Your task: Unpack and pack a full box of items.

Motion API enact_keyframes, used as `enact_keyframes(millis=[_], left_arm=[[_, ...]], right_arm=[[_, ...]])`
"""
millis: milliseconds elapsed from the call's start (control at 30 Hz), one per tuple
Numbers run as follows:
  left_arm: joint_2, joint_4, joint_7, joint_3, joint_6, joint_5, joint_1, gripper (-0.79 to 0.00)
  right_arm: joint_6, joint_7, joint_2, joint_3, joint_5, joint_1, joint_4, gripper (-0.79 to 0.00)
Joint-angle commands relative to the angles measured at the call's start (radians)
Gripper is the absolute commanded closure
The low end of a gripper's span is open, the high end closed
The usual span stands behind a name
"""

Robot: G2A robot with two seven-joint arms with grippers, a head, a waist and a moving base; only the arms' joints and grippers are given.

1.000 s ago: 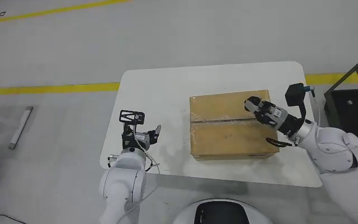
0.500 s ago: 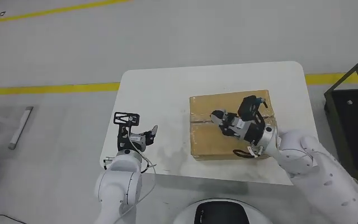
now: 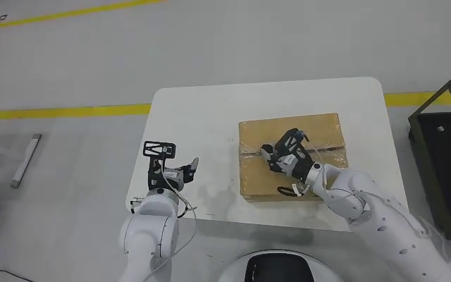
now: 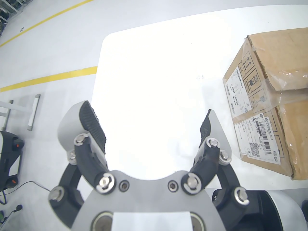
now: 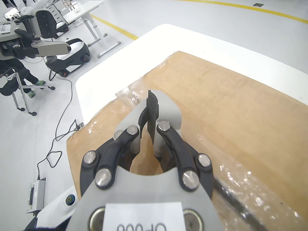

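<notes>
The box [image 3: 324, 134] is a big brown cardboard one. It sits flat on the robot's right half of the white tabletop [image 3: 204, 120]. Its two top flaps are down and meet in a line across the middle. Clear shiny tape [image 5: 131, 94] runs along that line and looks wrinkled and lumpy where it goes over the box's edge. From the left wrist, the box [image 4: 276, 56] has a bent, dented top flap, and white paper labels [image 4: 257, 133] are stuck on its side. The cardboard is dull and creased, with worn corners. The tabletop is smooth and has round corners.

The right arm bends in over the box. The right pincer [image 3: 268, 155] is low over the top, on the middle line, near the edge that faces the left arm. Its two fingers are pressed together [image 5: 150, 106], and their black pads are ridged.

The left pincer [image 3: 192, 169] is above the bare tabletop, well apart from the box. Its fingers are spread wide [image 4: 146, 118], with rough black pads [image 4: 92, 123] facing each other.
</notes>
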Motion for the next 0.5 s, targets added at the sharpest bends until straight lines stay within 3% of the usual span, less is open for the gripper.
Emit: enact_keyframes(millis=[0,467], left_arm=[[0.0,0.0,0.0,0.0,0.0,0.0,0.0,-0.785],[0.0,0.0,0.0,0.0,0.0,0.0,0.0,-0.785]], right_arm=[[-0.003,0.009,0.001,0.01,0.007,-0.008,-0.009,0.0],[0.013,0.042,0.017,0.127,0.034,-0.085,-0.078,0.0]])
